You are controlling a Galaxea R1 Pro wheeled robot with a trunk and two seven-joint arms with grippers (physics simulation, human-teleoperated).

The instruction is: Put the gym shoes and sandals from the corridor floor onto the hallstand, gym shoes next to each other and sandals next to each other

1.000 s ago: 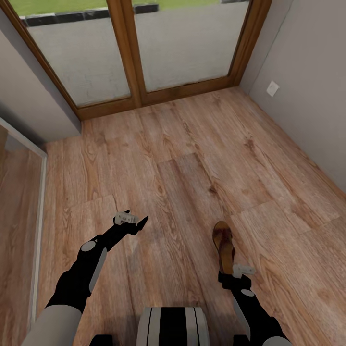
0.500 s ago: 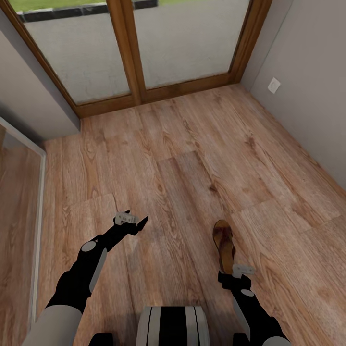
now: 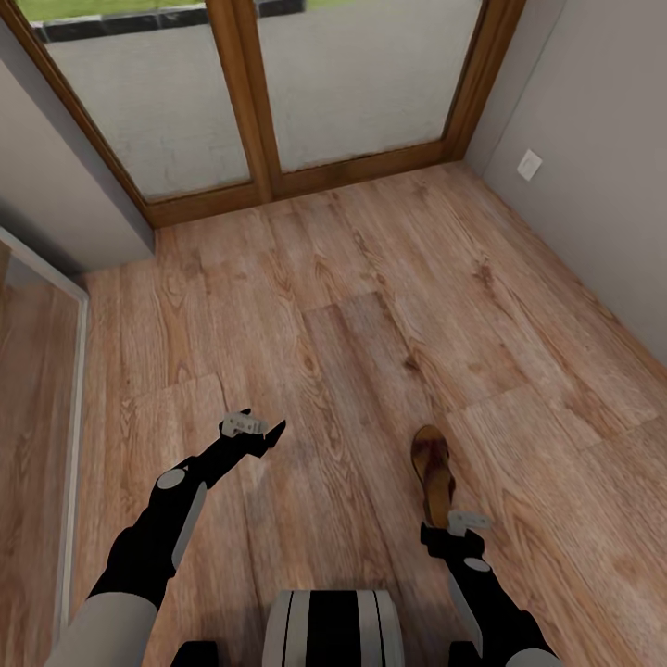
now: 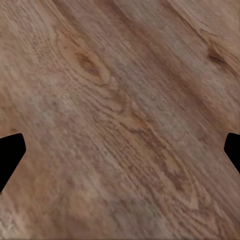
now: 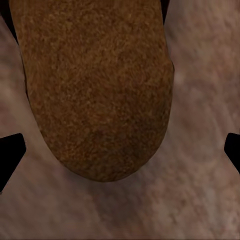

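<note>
Holding nothing, sandal on floor at open R gripper [image 3: 451, 524].

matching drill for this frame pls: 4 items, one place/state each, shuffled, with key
Items
1. sandal
2. left gripper
3. glass doors
4. wall socket

Place or state
A. on the grey wall at the view's right
B. far end of the corridor floor, wooden frames
C. on the floor at the open right gripper, toe pointing away
D. holding nothing, above bare planks

Pairs: 1-C, 2-D, 3-B, 4-A

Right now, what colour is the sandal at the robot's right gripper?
Brown, the sandal has a tan insole; the head view shows it best.
</note>
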